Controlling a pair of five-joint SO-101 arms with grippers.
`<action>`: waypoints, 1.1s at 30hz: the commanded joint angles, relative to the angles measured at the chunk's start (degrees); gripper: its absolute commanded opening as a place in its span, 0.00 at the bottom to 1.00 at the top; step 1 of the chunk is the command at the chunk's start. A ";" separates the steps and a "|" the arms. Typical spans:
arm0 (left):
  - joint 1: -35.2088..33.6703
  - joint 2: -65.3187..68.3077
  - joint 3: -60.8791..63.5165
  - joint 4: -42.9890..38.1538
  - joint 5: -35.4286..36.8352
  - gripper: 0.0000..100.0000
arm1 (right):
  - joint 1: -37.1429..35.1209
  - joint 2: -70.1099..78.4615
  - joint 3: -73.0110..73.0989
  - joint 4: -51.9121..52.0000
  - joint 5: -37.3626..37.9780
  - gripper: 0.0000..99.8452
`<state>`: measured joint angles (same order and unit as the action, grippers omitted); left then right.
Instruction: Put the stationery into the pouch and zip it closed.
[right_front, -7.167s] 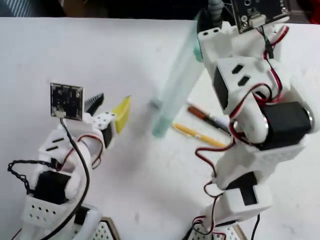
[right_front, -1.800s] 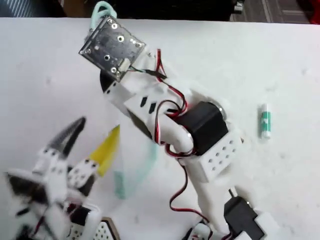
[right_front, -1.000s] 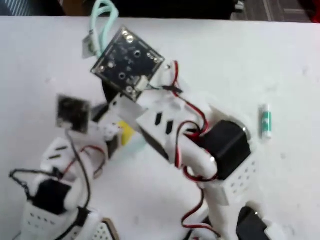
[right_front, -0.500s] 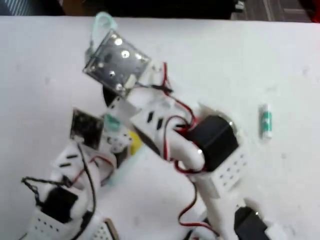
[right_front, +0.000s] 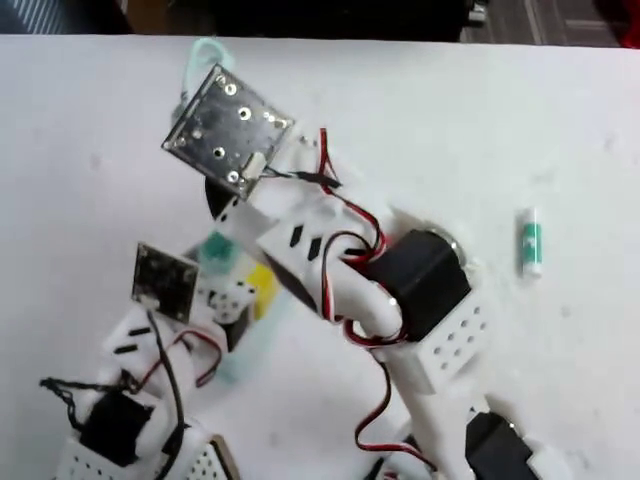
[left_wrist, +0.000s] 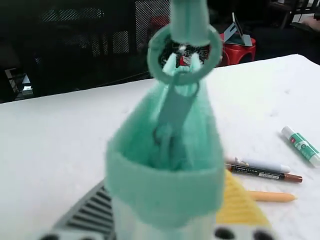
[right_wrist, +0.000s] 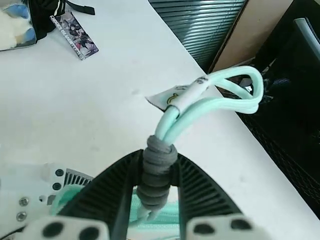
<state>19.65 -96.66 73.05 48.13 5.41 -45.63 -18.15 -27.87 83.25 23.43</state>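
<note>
Mint-green pouch (left_wrist: 165, 185) tight in left gripper (left_wrist: 162, 220), its cord (right_wrist: 210, 102) tight in right gripper (right_wrist: 155, 185); tag (right_wrist: 167, 97) illegible.

High view looking down, 2 wrist views close on pouch (left_wrist: 165, 170)

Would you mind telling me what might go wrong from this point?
1. The right hand grips only the grey wrap on the cord; pulling may slip it free.
2. The pens and glue stick lie on the table, so the pouch may get zipped without them.
3. The left hand sits close beside the right arm; they may collide.
</note>
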 joint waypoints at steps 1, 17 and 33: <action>1.01 -6.20 -0.44 2.02 0.26 0.08 | 2.15 -1.63 -0.26 -0.13 -0.44 0.02; 1.10 -6.81 12.84 -23.30 -6.15 0.02 | 3.47 -1.98 5.63 -3.21 -0.44 0.02; 0.31 36.09 2.37 -39.03 -6.15 0.02 | 8.57 -1.71 15.03 -12.26 -0.44 0.02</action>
<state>19.91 -63.69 76.04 9.01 -0.40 -38.42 -18.77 -12.92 71.82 23.52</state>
